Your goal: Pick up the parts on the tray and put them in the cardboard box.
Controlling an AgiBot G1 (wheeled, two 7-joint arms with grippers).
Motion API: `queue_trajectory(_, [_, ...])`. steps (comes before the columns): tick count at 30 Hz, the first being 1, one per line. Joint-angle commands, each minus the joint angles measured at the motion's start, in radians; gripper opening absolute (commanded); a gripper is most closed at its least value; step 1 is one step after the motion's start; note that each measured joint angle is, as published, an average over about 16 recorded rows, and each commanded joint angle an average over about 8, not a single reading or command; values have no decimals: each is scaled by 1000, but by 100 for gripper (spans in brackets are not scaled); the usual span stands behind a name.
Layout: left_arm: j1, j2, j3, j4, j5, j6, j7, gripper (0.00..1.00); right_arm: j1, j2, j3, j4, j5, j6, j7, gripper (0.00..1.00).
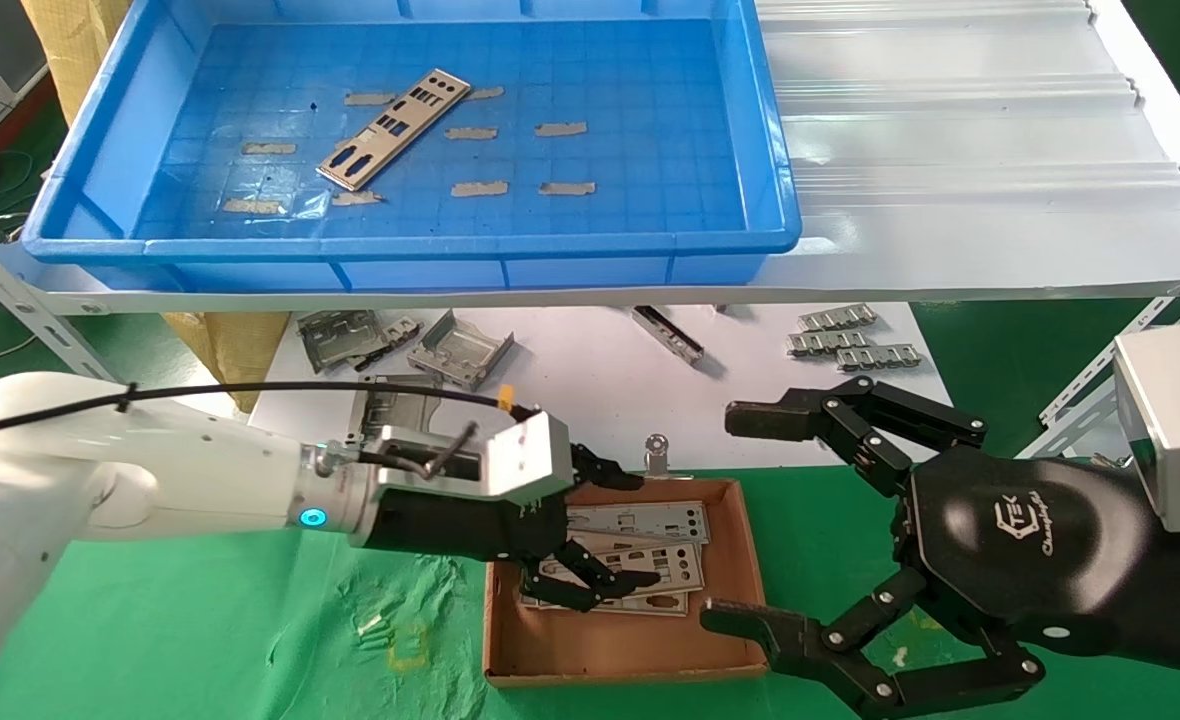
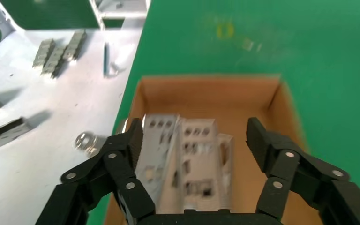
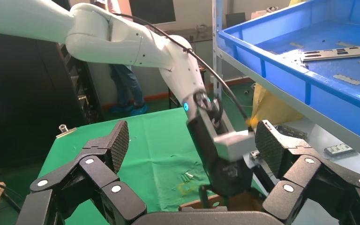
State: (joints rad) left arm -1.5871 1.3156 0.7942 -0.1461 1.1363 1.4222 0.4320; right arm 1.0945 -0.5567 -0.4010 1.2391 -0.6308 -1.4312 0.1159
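Observation:
One silver part [image 1: 395, 128] lies slantwise on the floor of the blue tray [image 1: 410, 245], toward its left half. Lower down, the cardboard box [image 1: 630, 655] sits on the green cloth with a few overlapping parts [image 1: 650, 525] stacked in its far half. My left gripper [image 1: 615, 525] hovers open just over that stack. In the left wrist view it [image 2: 195, 131] has nothing between its fingers, and the parts [image 2: 192, 159] lie flat in the box [image 2: 262, 93] below. My right gripper [image 1: 735, 515] hangs open and empty to the right of the box.
Bent grey brackets [image 1: 460, 350] and ridged connector strips [image 1: 850, 340] lie on the white board under the shelf, with a small metal clip [image 1: 657, 452] at the box's far edge. The white shelf [image 1: 950, 150] extends right of the tray. Green cloth [image 1: 200, 620] surrounds the box.

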Motion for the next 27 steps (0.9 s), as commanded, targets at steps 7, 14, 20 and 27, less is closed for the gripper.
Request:
queue_trajectory(7, [-6,-21,-33,44,-60,107,-50,100,0,0,0,0,0,0,0,100])
queue_trajectory(14, [-4,-20,-29,31,-50,88,-42,100,0,0,0,0,0,0,0,100])
queue_trajectory(20, [19,-50,-49,-24,-64,83,-66,100,0,0,0,0,0,0,0,100])
queue_trajectory(27, [77,-127,-104,-155,-104,82,-131,100,0,0,0,0,0,0,0,100])
